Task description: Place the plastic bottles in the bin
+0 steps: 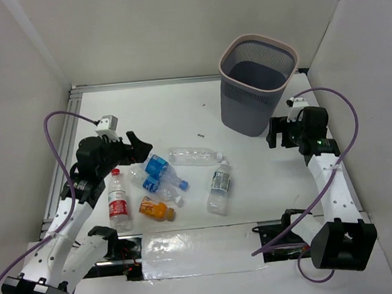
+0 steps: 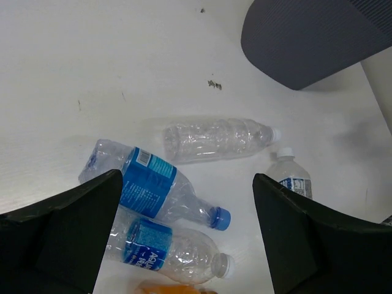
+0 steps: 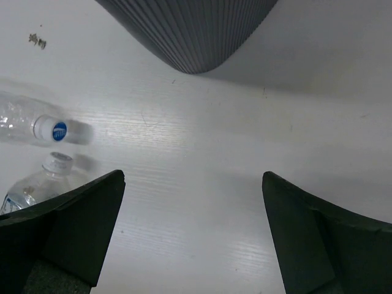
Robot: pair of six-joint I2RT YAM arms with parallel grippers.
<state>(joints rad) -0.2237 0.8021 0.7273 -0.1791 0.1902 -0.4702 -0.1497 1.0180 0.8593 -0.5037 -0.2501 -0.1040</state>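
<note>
White-shelled links and black joints make up the left arm (image 1: 65, 213) and right arm (image 1: 331, 181); a purple cable (image 1: 59, 114) loops from each, behind black wedge-shaped fingers (image 2: 67, 233).

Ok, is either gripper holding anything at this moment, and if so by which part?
Nothing is held. The left gripper and the right gripper both stand open and empty. The bottles lie loose on the table.

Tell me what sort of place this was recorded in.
Most likely a lab test cell: a white table boxed in by plain white panels, two robot arms bolted to its near edge, and plastic bottles laid out near a mesh bin.
</note>
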